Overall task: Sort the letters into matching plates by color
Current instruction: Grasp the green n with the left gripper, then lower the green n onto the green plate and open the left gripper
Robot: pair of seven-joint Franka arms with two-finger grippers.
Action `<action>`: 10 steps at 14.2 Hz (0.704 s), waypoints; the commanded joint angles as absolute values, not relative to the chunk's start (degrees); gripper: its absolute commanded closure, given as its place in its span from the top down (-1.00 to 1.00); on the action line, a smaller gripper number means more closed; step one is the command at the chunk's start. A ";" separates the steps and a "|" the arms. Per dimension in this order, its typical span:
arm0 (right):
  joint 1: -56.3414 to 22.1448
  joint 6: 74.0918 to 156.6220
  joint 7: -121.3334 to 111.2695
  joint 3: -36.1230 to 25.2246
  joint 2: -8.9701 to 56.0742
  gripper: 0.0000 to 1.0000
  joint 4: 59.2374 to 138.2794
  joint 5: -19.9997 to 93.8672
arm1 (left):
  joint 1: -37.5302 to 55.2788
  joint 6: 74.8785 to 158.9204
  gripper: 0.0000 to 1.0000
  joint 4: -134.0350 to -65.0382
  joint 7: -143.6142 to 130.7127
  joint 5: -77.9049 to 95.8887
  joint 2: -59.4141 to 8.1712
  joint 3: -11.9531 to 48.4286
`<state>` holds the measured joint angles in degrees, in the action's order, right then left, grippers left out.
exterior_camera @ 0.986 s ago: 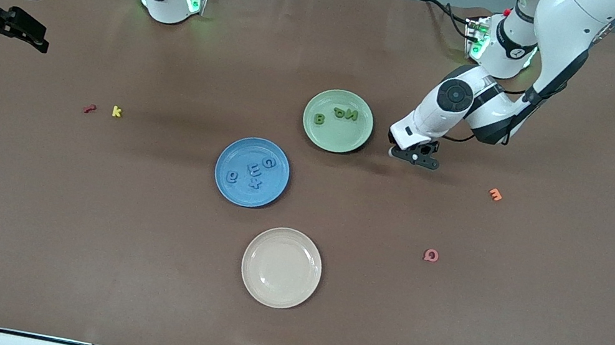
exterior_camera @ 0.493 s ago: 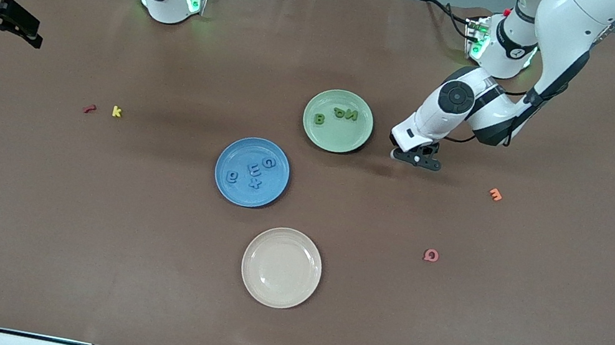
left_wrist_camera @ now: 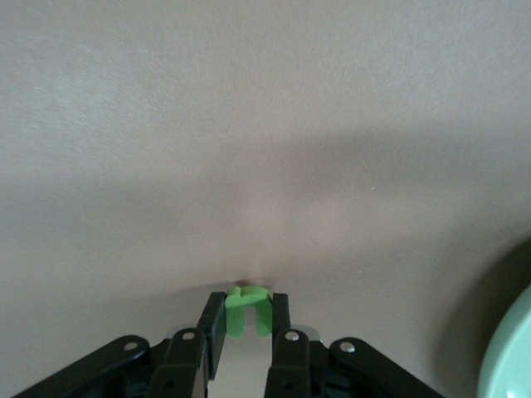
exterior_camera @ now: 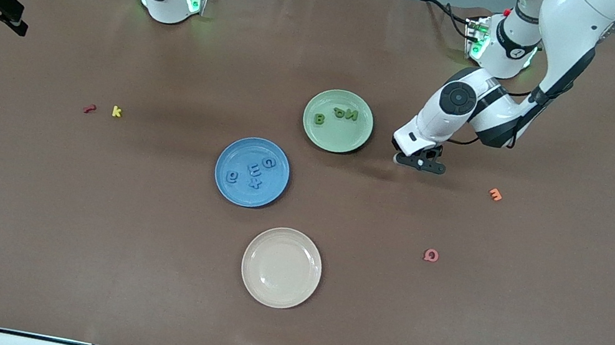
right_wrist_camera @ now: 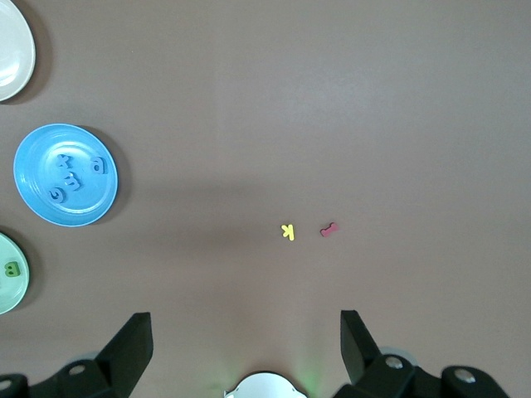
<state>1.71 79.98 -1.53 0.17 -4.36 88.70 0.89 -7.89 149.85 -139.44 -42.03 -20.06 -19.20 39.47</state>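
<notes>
The left pincer (exterior_camera: 424, 165) is low over the brown table (exterior_camera: 542, 315), just off the rim of the pale green round plate (exterior_camera: 351, 140) on the side toward the left arm's end, at about four o'clock from the plate's centre in the front view. Its two black fingers (left_wrist_camera: 212, 325) are closed on a small bright green chunky toy letter (left_wrist_camera: 246, 308), which sits squarely between the tips. In the left wrist view the letter's long axis runs along the fingers, with its two stubby legs pointing back toward the wrist and its joined end toward the fingertips; which letter it is cannot be told. The pale green plate already carries three dark green letters (exterior_camera: 337, 116): a B at about nine o'clock and two more side by side near twelve. The medium blue round plate (exterior_camera: 228, 190), nearer the front camera, holds four blue letters (exterior_camera: 253, 174) clustered around its middle. The right pincer (exterior_camera: 1, 16) waits with its jaws spread wide and nothing between them, over the table's edge at the right arm's end. A small yellow letter k (exterior_camera: 116, 111) and a small red letter (exterior_camera: 89, 109) lie side by side on the table toward that end.
</notes>
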 commanded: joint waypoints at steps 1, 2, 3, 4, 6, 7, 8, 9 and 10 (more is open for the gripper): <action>2.72 79.01 -1.32 0.79 -3.25 1.00 86.66 1.85 | -7.91 144.07 -0.70 -137.91 -44.82 -16.29 -14.86 43.93; 2.46 78.93 -1.84 0.79 -2.73 1.00 86.66 1.41 | -7.82 141.96 -0.70 -136.42 -45.17 -14.17 -14.77 45.42; 2.20 79.01 -1.93 0.88 -2.55 1.00 86.66 1.15 | -7.30 139.59 -0.70 -134.32 -46.13 -12.41 -15.11 46.40; 2.46 79.01 -1.15 0.88 -2.55 1.00 86.75 1.75 | -6.60 137.40 -0.70 -131.77 -47.19 -11.35 -15.81 47.10; 2.55 78.23 -1.23 0.88 -2.63 1.00 87.01 1.84 | -3.18 134.83 -0.70 -127.64 -49.55 -9.68 -17.92 47.20; 2.29 77.18 -1.14 0.97 -2.81 1.00 87.01 1.67 | -1.77 134.74 -0.69 -125.96 -50.96 -9.32 -18.80 47.11; 2.46 76.91 -1.06 0.97 -2.81 1.00 87.19 1.84 | -0.28 134.74 -0.69 -123.95 -52.46 -9.32 -20.72 47.02; 2.55 76.30 -1.05 0.88 -2.90 1.00 87.19 1.93 | 1.22 134.74 -0.69 -122.36 -53.78 -9.49 -22.40 46.76; 2.55 75.77 -1.05 0.97 -2.90 1.00 87.19 2.02 | 2.45 134.74 -0.69 -121.13 -54.92 -9.93 -23.98 46.58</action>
<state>1.75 77.44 -1.58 0.37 -3.09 88.25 0.89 0.37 136.13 -125.28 -52.97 -9.89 -19.15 47.05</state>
